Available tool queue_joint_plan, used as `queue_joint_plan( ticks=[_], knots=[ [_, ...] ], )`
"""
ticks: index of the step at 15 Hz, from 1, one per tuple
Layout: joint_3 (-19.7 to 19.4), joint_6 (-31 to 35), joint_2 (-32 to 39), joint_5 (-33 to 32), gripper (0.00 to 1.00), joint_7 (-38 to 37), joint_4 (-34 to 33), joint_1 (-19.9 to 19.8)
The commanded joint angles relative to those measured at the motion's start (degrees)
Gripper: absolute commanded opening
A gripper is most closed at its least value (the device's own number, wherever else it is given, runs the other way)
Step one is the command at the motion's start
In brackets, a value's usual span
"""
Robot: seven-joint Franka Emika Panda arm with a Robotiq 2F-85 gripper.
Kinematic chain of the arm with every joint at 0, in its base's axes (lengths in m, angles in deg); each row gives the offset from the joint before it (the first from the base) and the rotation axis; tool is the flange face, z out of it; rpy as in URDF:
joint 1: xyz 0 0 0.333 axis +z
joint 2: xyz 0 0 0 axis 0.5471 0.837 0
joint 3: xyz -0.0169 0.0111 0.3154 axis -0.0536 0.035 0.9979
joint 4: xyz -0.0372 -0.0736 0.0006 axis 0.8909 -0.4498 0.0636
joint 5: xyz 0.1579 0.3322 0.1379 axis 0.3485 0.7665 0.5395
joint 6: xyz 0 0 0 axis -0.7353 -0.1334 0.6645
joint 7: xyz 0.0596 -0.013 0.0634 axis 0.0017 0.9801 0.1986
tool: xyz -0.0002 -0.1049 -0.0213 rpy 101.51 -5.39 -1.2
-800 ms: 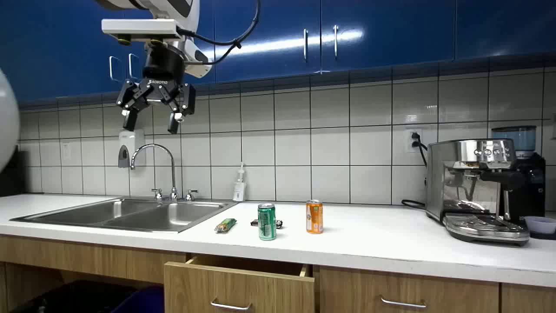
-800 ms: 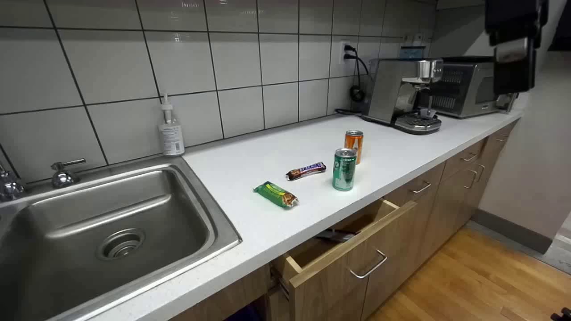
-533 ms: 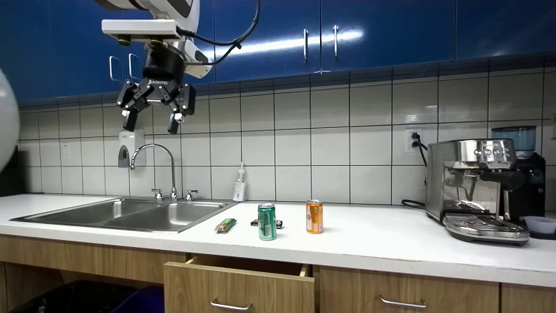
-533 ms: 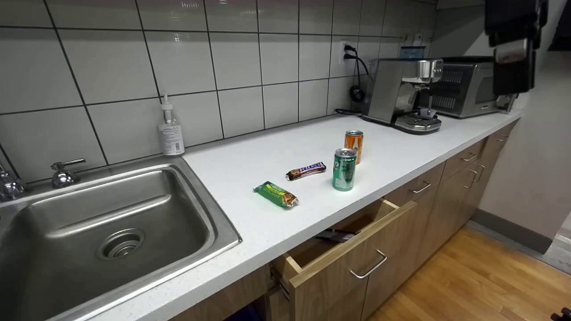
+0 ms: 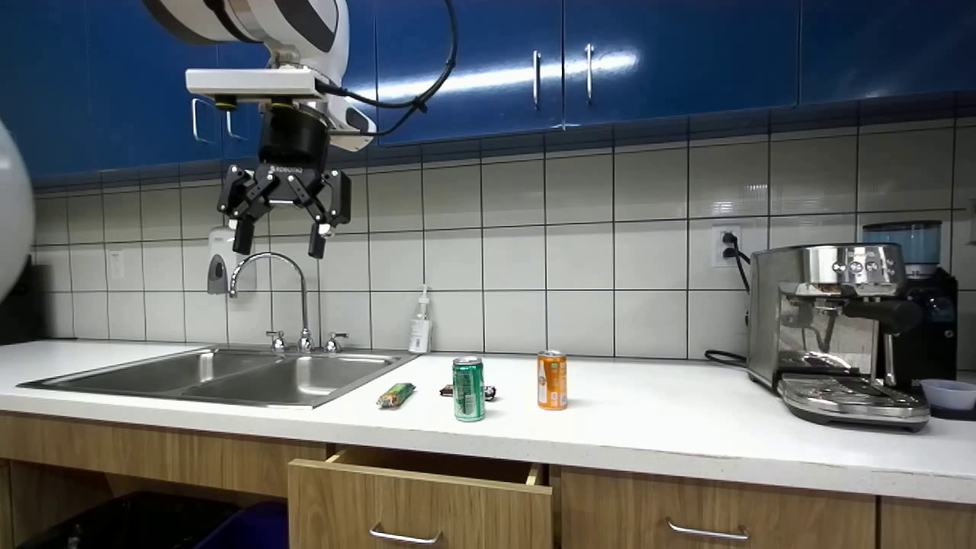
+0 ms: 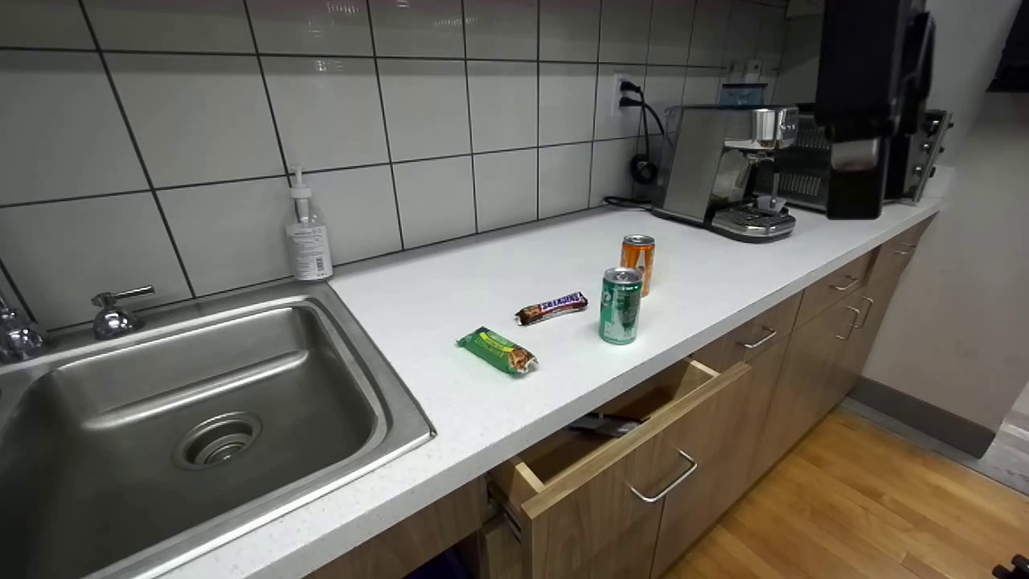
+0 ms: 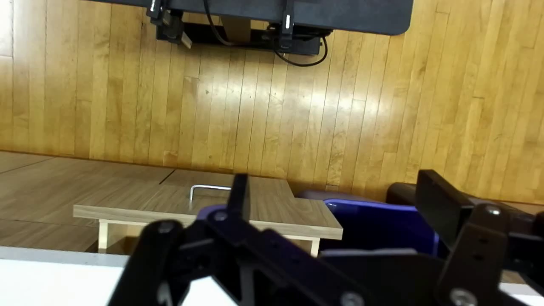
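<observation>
Drawer (image 5: 419, 503) below; claw (image 5: 280, 248) high, pointing down.

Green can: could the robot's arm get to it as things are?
Probably yes, if it stretches that far: the gripper hangs open and higher than the green can, nothing sits on the can, and the orange can stands apart.

On the counter (image 6: 530, 261), a wrapped bar (image 6: 497, 351) lies between the sink (image 6: 305, 402) and the nearer can (image 6: 621, 310).
</observation>
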Motion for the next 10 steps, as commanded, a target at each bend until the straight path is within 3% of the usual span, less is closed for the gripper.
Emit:
queue_joint_plan(
  ticks=[1, 10],
  knots=[
    [0.5, 6.0, -0.5, -1.2, 1.0, 0.8, 3.7, -0.4],
    [-0.6, 18.6, 3.8, -4.4, 1.0, 0.6, 8.9, -1.7]
  ],
)
